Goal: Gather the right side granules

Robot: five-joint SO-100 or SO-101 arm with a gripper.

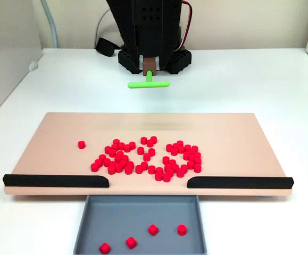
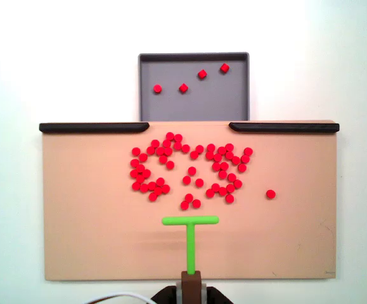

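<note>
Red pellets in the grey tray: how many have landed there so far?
4. The red pellets lie apart on the grey tray floor: one at the left, one beside it, one further right, one nearest the right wall. None seem hidden.

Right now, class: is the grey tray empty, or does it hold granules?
Not empty: the grey tray holds four red granules, with most of its floor bare.

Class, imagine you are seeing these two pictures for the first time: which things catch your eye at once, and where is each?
First, the mass of red granules spread across the middle of the tan board, with one stray lying apart. Next, the green T-shaped stick held by the gripper, its crossbar near the pile. Four more granules lie in the grey tray beyond the gap between the black rails.
</note>
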